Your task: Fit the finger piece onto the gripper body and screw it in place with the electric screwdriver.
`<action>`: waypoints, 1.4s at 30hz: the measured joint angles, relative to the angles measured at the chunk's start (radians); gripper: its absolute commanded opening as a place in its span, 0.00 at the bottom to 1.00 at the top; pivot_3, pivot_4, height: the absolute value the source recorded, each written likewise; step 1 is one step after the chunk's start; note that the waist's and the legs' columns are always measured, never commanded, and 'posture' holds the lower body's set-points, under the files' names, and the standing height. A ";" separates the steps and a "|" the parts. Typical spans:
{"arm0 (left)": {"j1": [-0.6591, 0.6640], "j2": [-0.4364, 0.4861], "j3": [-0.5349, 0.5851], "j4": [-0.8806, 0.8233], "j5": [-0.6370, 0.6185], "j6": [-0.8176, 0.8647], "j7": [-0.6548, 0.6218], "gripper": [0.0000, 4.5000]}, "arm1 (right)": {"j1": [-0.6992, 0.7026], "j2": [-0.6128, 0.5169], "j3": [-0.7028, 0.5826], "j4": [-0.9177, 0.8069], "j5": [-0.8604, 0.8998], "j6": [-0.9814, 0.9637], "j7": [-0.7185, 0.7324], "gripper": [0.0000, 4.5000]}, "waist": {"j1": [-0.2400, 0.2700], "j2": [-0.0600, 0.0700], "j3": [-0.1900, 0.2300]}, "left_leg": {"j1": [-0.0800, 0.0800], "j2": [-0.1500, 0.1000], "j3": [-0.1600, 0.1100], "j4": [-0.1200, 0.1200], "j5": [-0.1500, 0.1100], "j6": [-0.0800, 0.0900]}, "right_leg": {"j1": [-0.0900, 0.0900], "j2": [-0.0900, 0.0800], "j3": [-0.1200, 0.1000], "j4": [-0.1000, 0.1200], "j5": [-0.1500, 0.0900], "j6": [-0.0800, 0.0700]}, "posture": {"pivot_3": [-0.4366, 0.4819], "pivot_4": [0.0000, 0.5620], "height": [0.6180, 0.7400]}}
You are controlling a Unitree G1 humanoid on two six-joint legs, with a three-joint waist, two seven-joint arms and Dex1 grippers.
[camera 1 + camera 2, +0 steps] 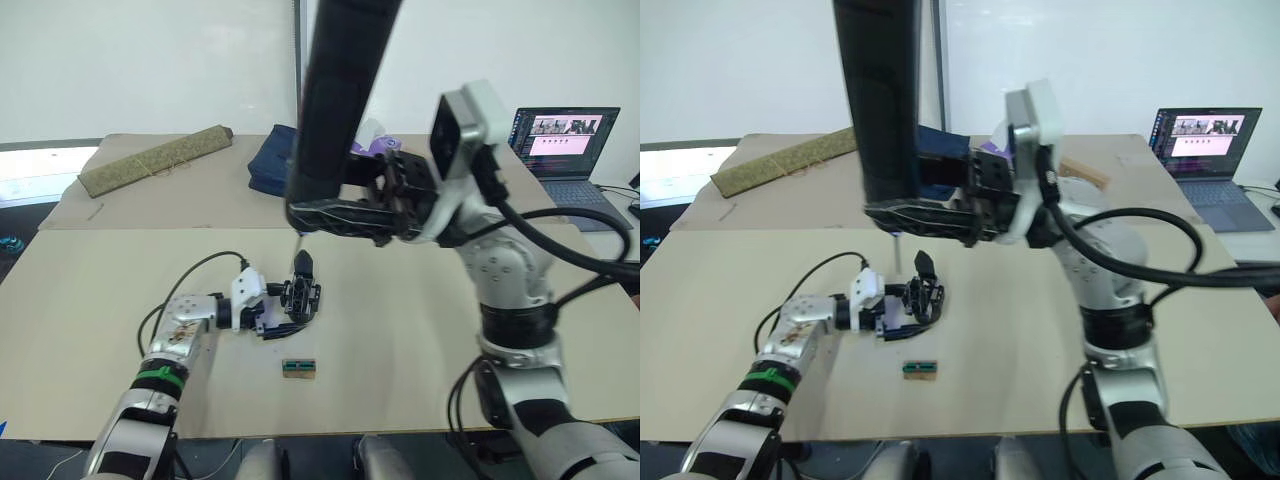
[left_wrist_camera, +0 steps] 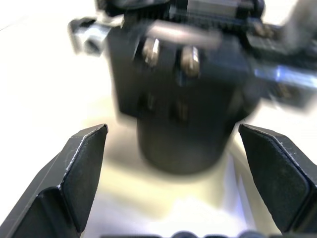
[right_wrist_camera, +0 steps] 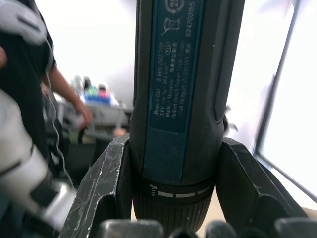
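The gripper body (image 1: 300, 297), a compact black block, sits on the tan table between the fingers of my left gripper (image 1: 290, 303). In the left wrist view its round end (image 2: 183, 124) lies between my spread fingers (image 2: 79, 173) with a gap on each side. A pointed black tip (image 1: 303, 264) stands up from the body; I cannot tell whether it is the finger piece or the body's own finger. My right gripper (image 1: 322, 212) is shut on the electric screwdriver (image 1: 340, 90), held nearly upright. Its thin bit (image 1: 297, 240) hangs just above and left of the tip.
A small green-and-tan block (image 1: 299, 369) lies near the front edge of the table (image 1: 420, 340). On the far table are a rolled mat (image 1: 155, 160) and a blue cloth (image 1: 272, 160); a laptop (image 1: 565, 140) is on a separate white table at the right. A person's arm (image 3: 64, 94) shows behind the screwdriver.
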 measured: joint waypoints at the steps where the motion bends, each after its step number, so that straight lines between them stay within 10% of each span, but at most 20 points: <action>1: 0.030 0.031 0.022 -0.009 -0.019 -0.020 -0.031 0.99 | 0.053 -0.051 -0.019 -0.021 -0.002 0.004 0.000 0.43 | -0.002 0.000 0.000 | 0.000 0.001 0.000 0.000 0.000 0.000 | 0.000 0.000 0.000 0.000 0.000 -0.001 | 0.48 0.27 1.00; 12: 0.239 0.199 0.174 -0.114 -0.182 -0.062 -0.227 0.99 | 0.549 -0.218 -0.182 -0.168 -0.067 -0.072 -0.009 0.43 | 0.008 0.001 0.005 | -0.002 0.000 0.001 0.001 0.000 0.000 | -0.001 -0.004 0.000 -0.001 -0.001 0.001 | 0.48 0.27 1.00; 31: 0.381 0.083 -0.071 -0.500 -0.049 -0.015 -0.072 0.99 | 0.395 0.076 0.262 -0.137 -0.194 -0.180 -0.010 0.43 | 0.018 0.001 0.007 | -0.001 -0.001 0.001 0.001 0.000 0.000 | 0.000 -0.001 0.001 -0.001 -0.001 0.000 | 0.48 0.27 1.00; 42: 0.347 0.048 -0.120 -0.509 -0.003 0.013 0.009 0.99 | 0.399 0.122 0.310 -0.058 -0.305 -0.317 0.029 0.43 | 0.028 0.001 0.007 | 0.001 -0.002 0.002 0.002 0.000 0.000 | 0.002 -0.002 0.001 0.000 -0.001 0.000 | 0.48 0.27 1.00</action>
